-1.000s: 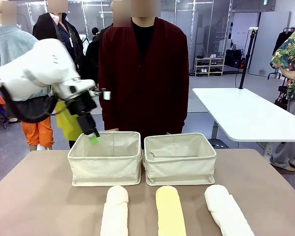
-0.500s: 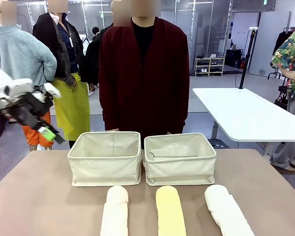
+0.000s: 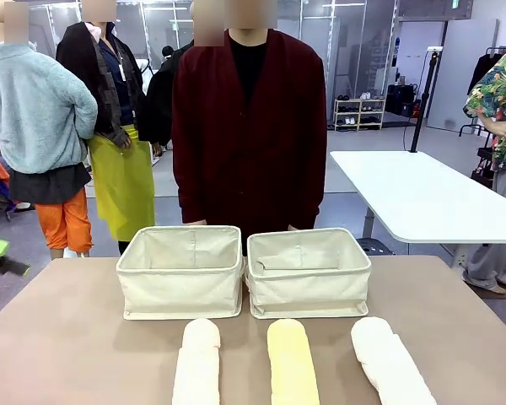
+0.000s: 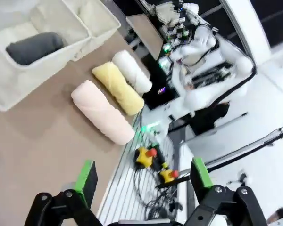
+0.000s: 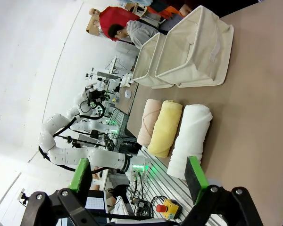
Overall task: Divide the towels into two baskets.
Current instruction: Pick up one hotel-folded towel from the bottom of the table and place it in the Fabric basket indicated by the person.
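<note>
Left gripper (image 4: 144,175), fingers apart, has withdrawn from the left basket (image 3: 181,287) toward nine o'clock. Dark grey towel (image 4: 35,47) lies inside; right gripper (image 5: 137,174) also apart.

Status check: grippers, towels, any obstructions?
Left gripper, right gripper open, empty. Dark grey towel in left basket; peach towel, yellow towel, white towel on table. Nothing between towels and baskets.

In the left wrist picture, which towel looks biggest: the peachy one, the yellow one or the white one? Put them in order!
1. cream-peach towel: looks largest, but lies nearest the camera.
2. pale yellow towel: middle.
3. white towel: looks smallest, lying farthest away.
Nearness may cause these differences; their real sizes could be alike.
</note>
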Robot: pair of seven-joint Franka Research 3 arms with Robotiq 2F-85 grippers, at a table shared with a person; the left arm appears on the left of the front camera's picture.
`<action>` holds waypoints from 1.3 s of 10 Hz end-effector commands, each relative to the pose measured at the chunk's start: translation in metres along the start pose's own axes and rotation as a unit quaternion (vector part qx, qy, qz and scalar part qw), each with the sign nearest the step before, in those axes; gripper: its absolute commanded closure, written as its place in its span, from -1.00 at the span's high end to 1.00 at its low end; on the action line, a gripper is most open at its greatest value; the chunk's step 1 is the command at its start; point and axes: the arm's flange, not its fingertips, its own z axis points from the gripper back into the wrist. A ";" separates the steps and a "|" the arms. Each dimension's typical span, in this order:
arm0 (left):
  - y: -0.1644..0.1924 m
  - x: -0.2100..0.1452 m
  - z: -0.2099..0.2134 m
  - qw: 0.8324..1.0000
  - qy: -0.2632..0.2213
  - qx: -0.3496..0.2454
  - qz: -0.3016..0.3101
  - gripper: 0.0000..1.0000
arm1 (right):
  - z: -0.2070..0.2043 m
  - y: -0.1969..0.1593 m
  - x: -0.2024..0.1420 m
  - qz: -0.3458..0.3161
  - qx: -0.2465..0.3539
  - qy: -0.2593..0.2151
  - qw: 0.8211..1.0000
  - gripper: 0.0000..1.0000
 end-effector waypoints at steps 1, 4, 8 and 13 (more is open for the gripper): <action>0.019 -0.025 0.002 0.996 -0.069 -0.038 0.028 1.00 | 0.000 0.003 -0.001 0.008 0.006 -0.003 1.000 1.00; 0.045 -0.020 0.019 0.991 -0.101 -0.070 0.057 1.00 | 0.000 0.003 -0.001 0.008 0.006 -0.003 1.000 1.00; 0.033 -0.047 0.008 0.994 -0.081 -0.040 0.058 1.00 | 0.000 0.003 -0.001 0.008 0.006 -0.003 1.000 1.00; 0.033 -0.047 0.008 0.994 -0.081 -0.040 0.058 1.00 | 0.000 0.003 -0.001 0.008 0.006 -0.003 1.000 1.00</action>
